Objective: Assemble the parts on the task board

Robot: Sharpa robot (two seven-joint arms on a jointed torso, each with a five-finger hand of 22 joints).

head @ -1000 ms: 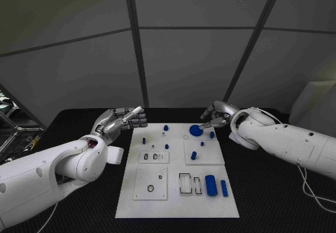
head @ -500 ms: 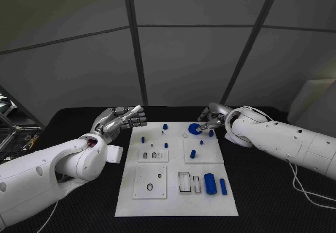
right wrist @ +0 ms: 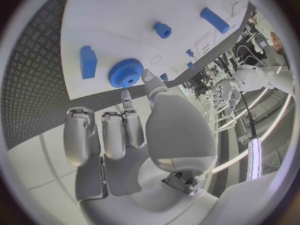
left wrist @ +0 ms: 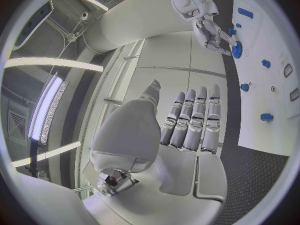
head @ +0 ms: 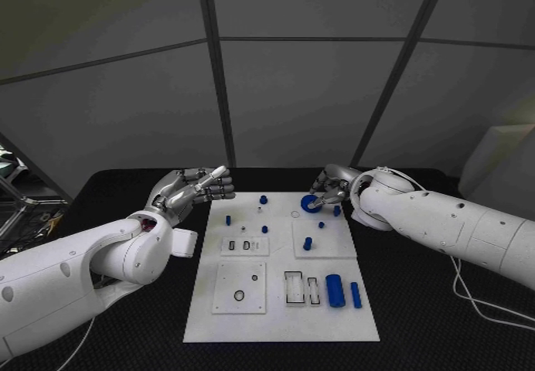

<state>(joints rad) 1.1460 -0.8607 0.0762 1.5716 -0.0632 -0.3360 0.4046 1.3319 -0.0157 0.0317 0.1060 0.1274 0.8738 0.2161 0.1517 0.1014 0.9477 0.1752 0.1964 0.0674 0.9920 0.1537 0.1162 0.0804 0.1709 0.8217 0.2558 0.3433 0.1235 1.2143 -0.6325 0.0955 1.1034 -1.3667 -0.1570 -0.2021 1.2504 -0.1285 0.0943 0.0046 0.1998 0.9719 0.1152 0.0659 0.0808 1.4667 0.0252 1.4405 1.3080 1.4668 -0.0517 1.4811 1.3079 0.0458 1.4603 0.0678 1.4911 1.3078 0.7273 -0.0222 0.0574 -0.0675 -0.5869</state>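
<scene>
On the white task board (head: 279, 325), low in the frame's middle, two blue cylinders (head: 343, 294) lie flat, while farther up the right hand (head: 331, 188) touches the blue gear (head: 311, 204) with thumb and fingertip, and the left hand (head: 192, 189), left of the board, holds nothing, fingers straight and close together.

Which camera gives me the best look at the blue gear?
Right wrist view: the blue gear is close, teeth and centre hole clear. Head view shows it small by the right hand; left wrist view, tiny.
</scene>
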